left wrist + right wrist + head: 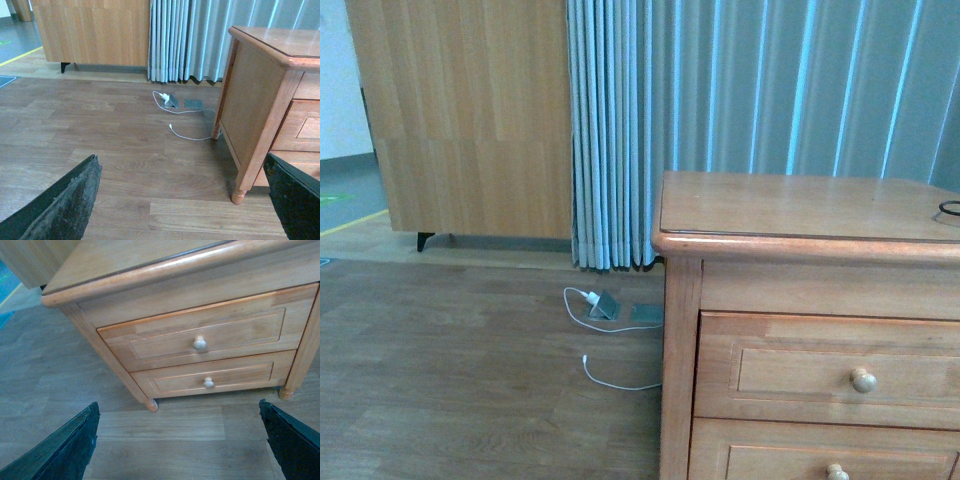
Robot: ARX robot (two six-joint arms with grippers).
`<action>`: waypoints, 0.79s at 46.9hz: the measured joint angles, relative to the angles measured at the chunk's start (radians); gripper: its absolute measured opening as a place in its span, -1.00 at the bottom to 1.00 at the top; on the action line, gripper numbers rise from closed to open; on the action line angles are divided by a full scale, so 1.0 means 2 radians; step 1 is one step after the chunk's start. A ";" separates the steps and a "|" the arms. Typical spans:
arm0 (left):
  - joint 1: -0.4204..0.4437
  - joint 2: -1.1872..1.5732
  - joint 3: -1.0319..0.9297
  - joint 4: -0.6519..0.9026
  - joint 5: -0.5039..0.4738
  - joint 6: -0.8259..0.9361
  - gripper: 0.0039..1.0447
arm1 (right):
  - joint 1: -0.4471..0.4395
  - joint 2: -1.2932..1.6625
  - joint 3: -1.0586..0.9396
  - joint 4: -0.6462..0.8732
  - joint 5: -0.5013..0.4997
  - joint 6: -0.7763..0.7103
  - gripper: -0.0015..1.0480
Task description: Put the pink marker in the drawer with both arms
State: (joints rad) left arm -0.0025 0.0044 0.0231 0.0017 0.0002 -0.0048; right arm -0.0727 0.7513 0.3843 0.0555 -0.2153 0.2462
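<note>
Front view: the honey-coloured wooden nightstand [800,300] fills the lower right of the frame. Its taller upper drawer [830,370], with recessed panel front, sits flush and closed, its round pale knob [863,380] at right of centre. The shallower lower drawer [820,458] is cut off by the bottom edge. A white cable [605,375] trails over the brown plank floor [470,370] at centre. Neither arm shows, and no pink marker is visible; only a dark ring [950,209] lies at the right edge of the top.

Left wrist view: the left gripper [182,200] has its flat black jaws spread wide at the lower corners, nothing between them. The nightstand's side panel stands at right of the frame; the drawer front is barely seen.

Right wrist view: the right gripper [177,440] is likewise spread and empty at the lower corners. The upper drawer's knob [200,343] lies ahead, just above frame centre, so the right arm looks the nearer and squarer to it. I judge the opening pull would fall to it. The marker's whereabouts cannot be told.
</note>
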 joint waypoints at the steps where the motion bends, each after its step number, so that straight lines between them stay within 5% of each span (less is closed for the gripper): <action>1: 0.000 0.000 0.000 0.000 0.000 0.000 0.89 | -0.004 -0.019 -0.003 -0.006 -0.003 0.002 0.84; 11: 0.000 0.000 0.000 0.000 0.000 0.000 0.89 | -0.009 -0.041 -0.005 -0.008 -0.004 0.006 0.84; 16: 0.000 0.000 0.000 0.000 0.000 0.000 0.89 | 0.028 -0.063 -0.064 0.132 0.097 -0.062 0.48; 37: 0.000 0.000 0.000 0.000 0.000 0.000 0.89 | 0.035 -0.144 -0.141 0.151 0.107 -0.118 -0.90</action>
State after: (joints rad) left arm -0.0025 0.0044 0.0231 0.0013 0.0002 -0.0048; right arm -0.0036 0.4629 0.1028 0.3573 -0.0006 0.0097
